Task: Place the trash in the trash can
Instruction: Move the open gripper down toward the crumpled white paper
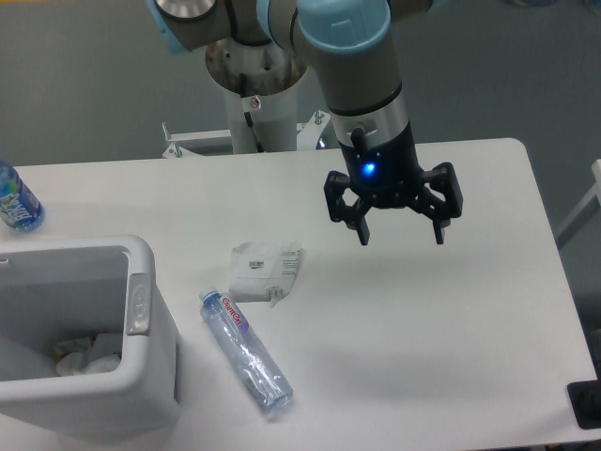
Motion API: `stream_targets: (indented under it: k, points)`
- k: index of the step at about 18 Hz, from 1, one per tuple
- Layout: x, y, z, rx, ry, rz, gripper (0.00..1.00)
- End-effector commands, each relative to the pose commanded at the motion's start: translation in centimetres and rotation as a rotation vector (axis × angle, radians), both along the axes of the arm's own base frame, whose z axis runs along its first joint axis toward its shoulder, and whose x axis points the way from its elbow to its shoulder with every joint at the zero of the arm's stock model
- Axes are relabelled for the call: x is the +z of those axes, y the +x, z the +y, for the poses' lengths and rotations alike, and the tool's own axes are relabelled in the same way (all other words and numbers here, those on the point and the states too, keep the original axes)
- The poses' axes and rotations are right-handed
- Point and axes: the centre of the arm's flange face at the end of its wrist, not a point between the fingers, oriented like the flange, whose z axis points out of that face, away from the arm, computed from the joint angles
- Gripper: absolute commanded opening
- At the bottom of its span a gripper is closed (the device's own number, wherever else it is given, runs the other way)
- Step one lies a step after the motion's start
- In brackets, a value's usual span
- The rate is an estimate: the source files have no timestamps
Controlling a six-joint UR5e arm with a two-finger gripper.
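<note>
A crumpled white printed wrapper (266, 271) lies on the table left of centre. Just below it lies a crushed clear plastic bottle (245, 352) with a white, red-lettered label, its cap end pointing up-left. The white rectangular trash can (146, 324) stands at the lower left with a grey oval latch on its right side and some crumpled paper inside. My gripper (401, 234) hangs above the table right of the wrapper, open, with nothing between its fingers.
A blue-labelled bottle (16, 200) stands at the table's far left edge. The robot's base column (255, 103) rises behind the table's back edge. The table's right edge runs near a dark object (587, 406) at the lower right corner.
</note>
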Motion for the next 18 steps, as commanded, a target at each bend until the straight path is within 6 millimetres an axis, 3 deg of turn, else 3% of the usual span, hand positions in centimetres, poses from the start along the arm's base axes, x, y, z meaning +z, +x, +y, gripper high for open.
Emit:
stream_targets:
  k: [12, 18]
  points:
    - [-1.8, 0.8, -0.1, 0.006, -0.009, -0.03, 1.0]
    - [-6.4, 1.8, -1.0, 0.006, -0.023, -0.038, 1.0]
